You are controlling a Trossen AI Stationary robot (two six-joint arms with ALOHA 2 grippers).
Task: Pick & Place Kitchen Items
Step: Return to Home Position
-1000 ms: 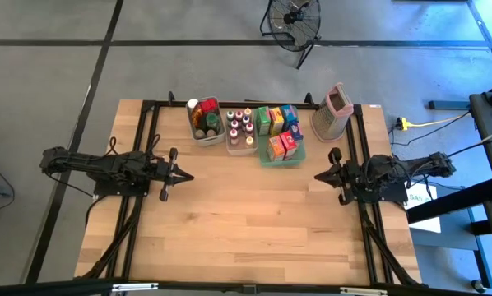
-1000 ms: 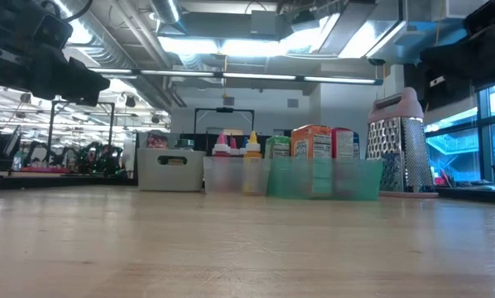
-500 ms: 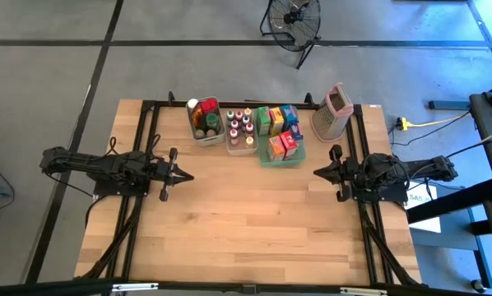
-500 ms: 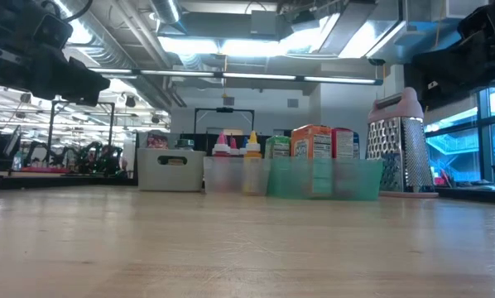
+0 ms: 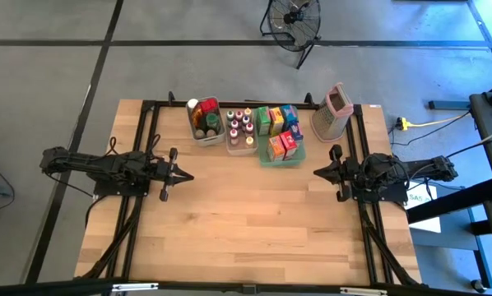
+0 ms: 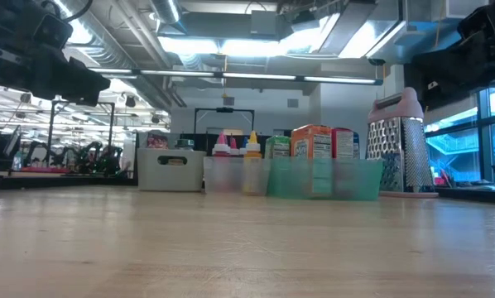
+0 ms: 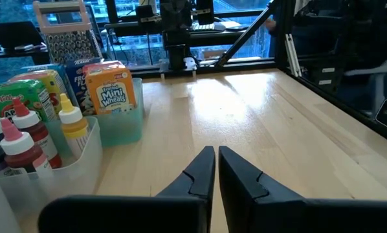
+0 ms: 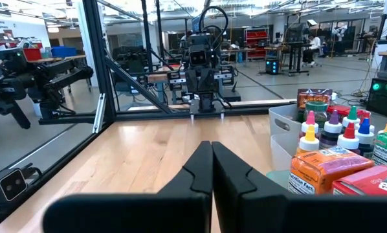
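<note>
Well, the wooden desk is mostly bare boards, with everything gathered along its far edge. The two dark arms lie stretched low at either side, pointing toward each other across the middle. The left fingers hover over the left part of the desk, pressed narrow with only a sliver of a gap between them, holding nothing. The right fingers hover over the right part, closed flat against each other, also holding nothing. Both are well apart from the goods.

Toward the right end of the far edge the metal grater with its pink top stands upright. Near it, on its left, is the green tray, packed with boxes standing on end: green, orange, blue and red ones. Just beside the tray is the clear bin, filled with little bottles with coloured caps. Next along comes the grey bin, holding a few jars.
</note>
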